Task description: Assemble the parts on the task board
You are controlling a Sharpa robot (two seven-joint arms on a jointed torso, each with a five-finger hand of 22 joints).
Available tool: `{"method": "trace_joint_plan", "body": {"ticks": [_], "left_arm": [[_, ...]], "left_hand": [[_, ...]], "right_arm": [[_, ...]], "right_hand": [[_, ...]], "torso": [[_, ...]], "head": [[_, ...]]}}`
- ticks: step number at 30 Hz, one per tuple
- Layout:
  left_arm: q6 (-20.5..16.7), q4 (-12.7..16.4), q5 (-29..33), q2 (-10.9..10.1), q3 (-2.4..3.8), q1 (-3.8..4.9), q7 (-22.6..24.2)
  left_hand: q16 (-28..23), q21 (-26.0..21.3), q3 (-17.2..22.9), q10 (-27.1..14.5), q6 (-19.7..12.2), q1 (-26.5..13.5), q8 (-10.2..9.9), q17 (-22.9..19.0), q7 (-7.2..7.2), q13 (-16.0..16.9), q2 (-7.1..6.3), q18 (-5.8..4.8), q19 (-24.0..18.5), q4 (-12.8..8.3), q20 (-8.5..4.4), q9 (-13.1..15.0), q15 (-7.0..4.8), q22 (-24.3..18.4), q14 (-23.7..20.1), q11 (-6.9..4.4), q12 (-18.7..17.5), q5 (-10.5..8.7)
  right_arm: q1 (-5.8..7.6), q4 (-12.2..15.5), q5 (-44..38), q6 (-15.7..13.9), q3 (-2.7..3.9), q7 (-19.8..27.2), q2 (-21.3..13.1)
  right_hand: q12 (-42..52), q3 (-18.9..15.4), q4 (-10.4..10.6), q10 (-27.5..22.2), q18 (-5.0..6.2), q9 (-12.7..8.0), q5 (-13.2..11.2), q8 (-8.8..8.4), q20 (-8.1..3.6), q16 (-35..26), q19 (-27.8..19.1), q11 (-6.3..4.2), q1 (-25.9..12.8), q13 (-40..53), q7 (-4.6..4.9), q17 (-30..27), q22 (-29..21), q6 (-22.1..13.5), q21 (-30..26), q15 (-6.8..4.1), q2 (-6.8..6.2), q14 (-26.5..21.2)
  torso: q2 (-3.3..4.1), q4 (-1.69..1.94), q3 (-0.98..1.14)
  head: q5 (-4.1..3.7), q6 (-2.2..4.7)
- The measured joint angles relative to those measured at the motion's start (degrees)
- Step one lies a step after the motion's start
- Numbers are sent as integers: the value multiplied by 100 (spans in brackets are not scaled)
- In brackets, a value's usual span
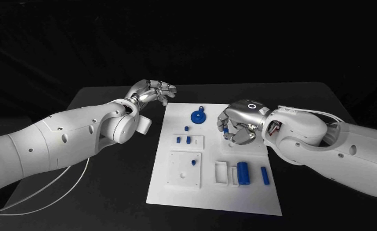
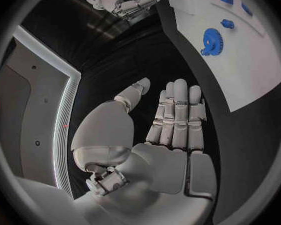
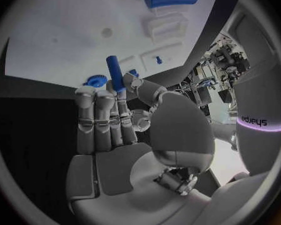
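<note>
Right wrist view: my right hand [image 3: 118, 125] pinches a blue peg [image 3: 115, 73] between thumb and fingertips, the peg's long axis running out past the fingers toward the white board [image 3: 59, 40].
Peg, location: held above the board's upper middle, just right of the blue gear [image 1: 198, 116] as the head view has it.
Nearer hand: right hand [image 1: 236, 125], already over the board; my left hand [image 1: 153, 92] waits off the board's far left corner, well apart from the parts.
Left hand, state: empty, fingers together and extended in its wrist view [image 2: 175, 120].
Around: small blue pieces on a raised white block [image 1: 188, 141] beside my right hand; a blue cylinder [image 1: 243, 173] and a blue bar [image 1: 265, 175] nearer me.
In the way: my guess, the gear is closest to the peg's path; which hole suits the peg I cannot tell.
</note>
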Motion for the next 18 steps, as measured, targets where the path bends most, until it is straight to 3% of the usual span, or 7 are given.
{"method": "trace_joint_plan", "body": {"ticks": [5,12,16,18], "left_arm": [[1,-1,0,9,0,0,0],[2,-4,1,24,0,-1,0],[4,-18,1,51,0,-1,0],[5,-29,2,71,0,-1,0]], "left_hand": [[0,0,0,0,0,0,0,0,-1,0,0,0,0,0,0,0,0,0,0,0,0,0],[0,0,0,0,-13,0,0,6,9,4,0,-3,-1,0,1,1,0,5,0,0,-2,0],[0,0,0,0,-29,0,0,5,14,4,0,-5,-1,0,1,1,0,5,0,0,-2,0],[0,0,0,0,-29,0,0,5,14,4,0,-7,-1,0,1,1,0,5,0,0,-2,0]], "right_arm": [[15,68,-17,-45,23,0,71],[10,199,120,-277,17,87,451],[6,206,216,-423,-27,154,751],[-62,204,261,-485,-37,189,910]], "right_hand": [[0,-2,1,0,-2,2,1,0,0,0,1,0,0,0,0,6,0,0,0,1,0,0],[1,-24,10,0,-2,8,28,0,1,0,1,0,0,0,0,6,0,0,0,2,0,0],[1,-25,10,0,-3,13,28,0,1,0,2,0,0,0,0,5,0,0,0,4,0,1],[1,-25,10,0,-2,13,28,0,1,0,2,0,0,0,0,5,0,-1,0,12,0,8]], "torso": [[0,1,0],[1,1,-1],[1,-3,-4],[1,-3,-7]], "head": [[29,9],[112,1],[153,-6],[160,-6]]}}
